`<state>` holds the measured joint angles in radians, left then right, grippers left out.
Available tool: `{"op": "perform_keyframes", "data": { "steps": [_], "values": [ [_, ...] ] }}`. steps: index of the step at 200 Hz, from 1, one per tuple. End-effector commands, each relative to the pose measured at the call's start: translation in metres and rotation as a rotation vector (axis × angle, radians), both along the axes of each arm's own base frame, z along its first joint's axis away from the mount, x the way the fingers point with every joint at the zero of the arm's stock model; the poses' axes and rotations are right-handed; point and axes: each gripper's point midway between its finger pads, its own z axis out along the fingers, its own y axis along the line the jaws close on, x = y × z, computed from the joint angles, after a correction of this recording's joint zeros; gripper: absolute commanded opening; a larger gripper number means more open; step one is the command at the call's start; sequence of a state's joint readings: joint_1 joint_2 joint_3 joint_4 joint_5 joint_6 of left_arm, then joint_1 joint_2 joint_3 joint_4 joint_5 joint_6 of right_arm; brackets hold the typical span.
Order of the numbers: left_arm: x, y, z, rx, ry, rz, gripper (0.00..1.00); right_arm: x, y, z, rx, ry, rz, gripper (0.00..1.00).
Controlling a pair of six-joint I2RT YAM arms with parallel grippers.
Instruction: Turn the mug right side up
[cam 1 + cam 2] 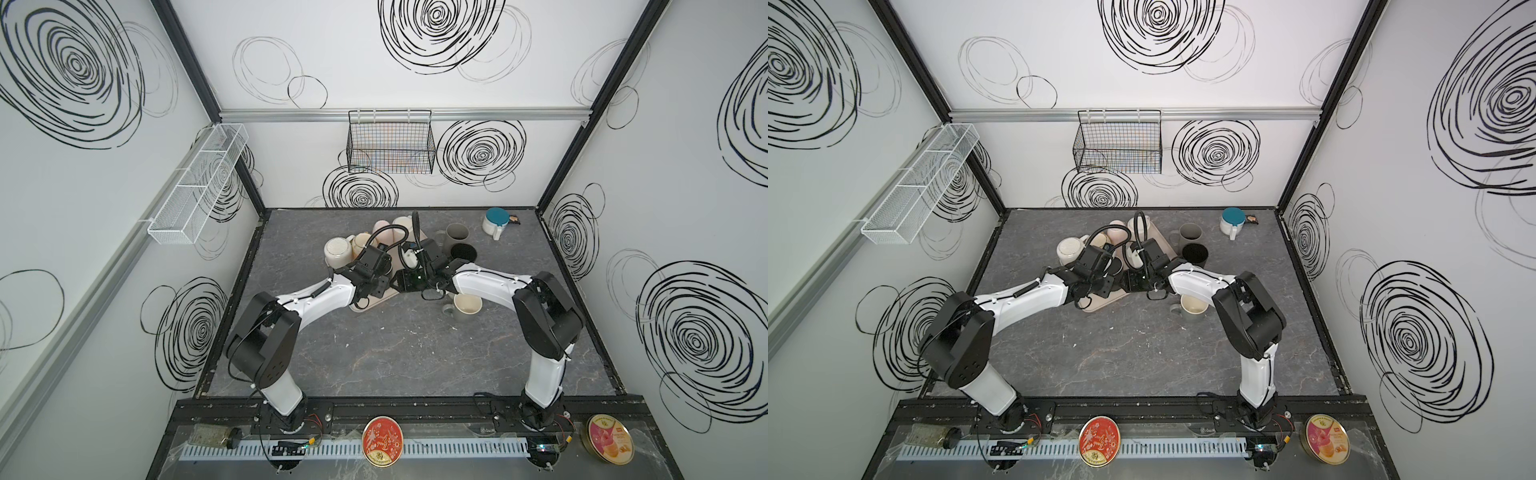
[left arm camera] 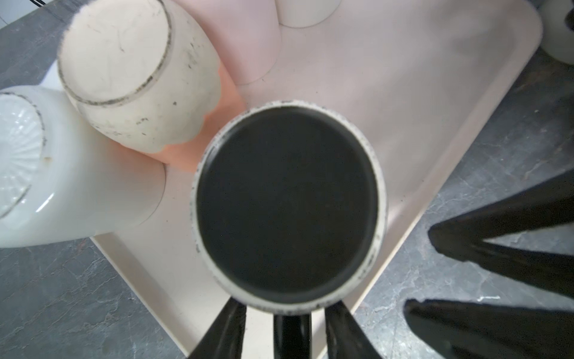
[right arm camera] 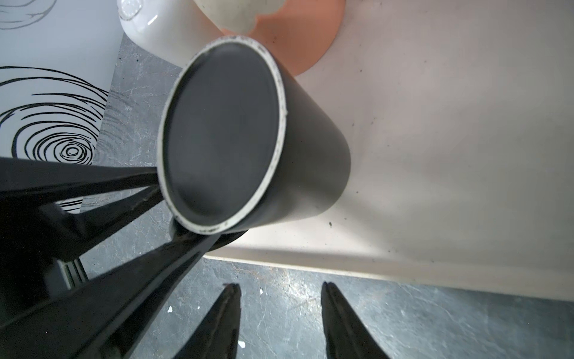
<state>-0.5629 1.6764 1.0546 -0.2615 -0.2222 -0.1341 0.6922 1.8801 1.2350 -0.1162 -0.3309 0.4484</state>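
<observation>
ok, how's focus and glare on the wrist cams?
Left wrist: upside-down black mug fills the frame, rim soft; small glare streak on the white mug. Right wrist: same mug soft, tray sharper, shadowed beside it. Both top views: even light, edges bent.

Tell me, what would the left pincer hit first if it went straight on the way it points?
Probably the upside-down black mug: its handle sits right between the left pincer's fingers.

Two arms, two wire baskets, two round tins, one tray, one teal-lidded jug, and about nine mugs.
</observation>
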Motion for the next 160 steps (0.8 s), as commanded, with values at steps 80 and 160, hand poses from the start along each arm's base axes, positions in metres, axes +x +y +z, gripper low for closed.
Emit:
{"op": "perform_keyframes", "data": {
  "steps": [80,160],
  "values": [
    [0.007,-0.007,0.012,-0.05,-0.037,-0.001,0.14,0.009,-0.015,0.046,0.085,-0.125,-0.079,0.46],
    [0.015,-0.005,0.069,-0.337,-0.198,0.056,0.0,0.011,-0.037,0.101,0.218,-0.273,-0.157,0.45]
  ]
}}
